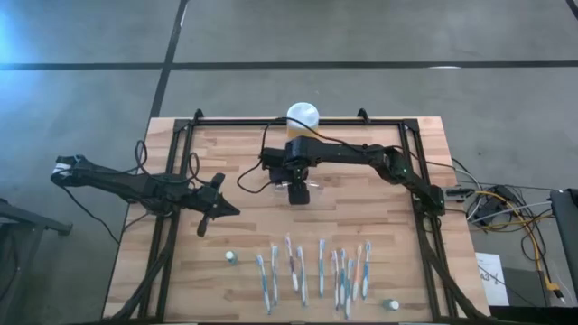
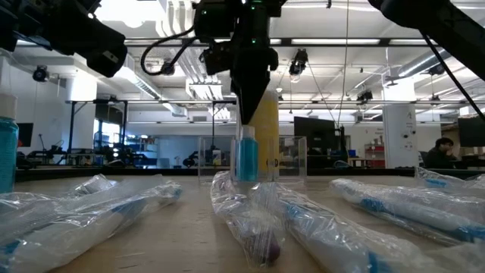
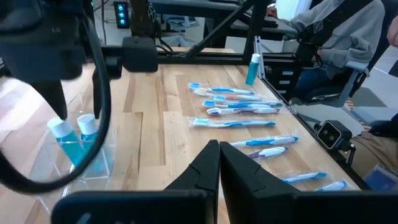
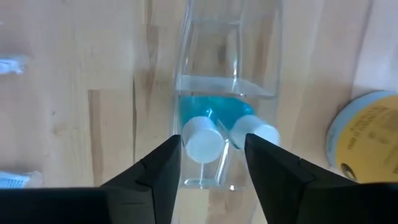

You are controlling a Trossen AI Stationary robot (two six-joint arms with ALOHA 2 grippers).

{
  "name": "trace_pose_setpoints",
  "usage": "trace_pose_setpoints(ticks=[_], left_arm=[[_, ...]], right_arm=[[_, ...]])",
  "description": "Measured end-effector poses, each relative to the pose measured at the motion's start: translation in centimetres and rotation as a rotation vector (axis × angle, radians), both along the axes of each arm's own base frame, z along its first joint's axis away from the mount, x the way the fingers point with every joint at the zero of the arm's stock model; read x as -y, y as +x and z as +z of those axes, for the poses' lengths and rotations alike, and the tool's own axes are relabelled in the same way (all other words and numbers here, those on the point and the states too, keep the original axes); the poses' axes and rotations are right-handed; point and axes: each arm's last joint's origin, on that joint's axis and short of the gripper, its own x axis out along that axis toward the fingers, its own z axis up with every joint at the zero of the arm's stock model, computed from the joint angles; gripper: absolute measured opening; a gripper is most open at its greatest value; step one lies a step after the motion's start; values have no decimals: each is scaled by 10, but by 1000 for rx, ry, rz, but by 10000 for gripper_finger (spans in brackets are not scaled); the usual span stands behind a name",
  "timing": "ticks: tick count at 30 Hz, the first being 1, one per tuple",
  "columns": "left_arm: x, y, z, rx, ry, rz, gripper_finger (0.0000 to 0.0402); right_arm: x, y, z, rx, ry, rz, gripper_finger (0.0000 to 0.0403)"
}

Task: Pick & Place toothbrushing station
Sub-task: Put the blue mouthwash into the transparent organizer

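The toothbrushing station is a clear plastic holder resting by its base on the wooden table, just in front of a yellow jar. Two small blue bottles with white caps stand inside its near compartment, leaning a little. My right gripper points straight down over those caps, open, one finger on each side of them and touching nothing. In the low view it hangs just above the bottles. My left gripper is shut and holds nothing, above the table's left part.
Several wrapped toothbrushes lie in a row near the table's front edge. Two more small bottles stand by them. A black frame runs round the table. A person sits beyond the table's edge.
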Motion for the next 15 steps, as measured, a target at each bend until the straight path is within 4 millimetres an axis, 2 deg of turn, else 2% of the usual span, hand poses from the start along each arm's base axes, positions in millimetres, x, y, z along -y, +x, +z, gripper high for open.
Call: trace_pose_setpoints(ticks=[8,11,15], left_arm=[[0,0,1,7,-1,0,16],[0,0,1,8,-1,0,16],[0,0,1,15,7,0,16]], right_arm=[[-2,-16,38,66,-4,-25,181],[-4,-28,63,122,-3,-51,178],[-8,-54,111,275,-10,-45,173]])
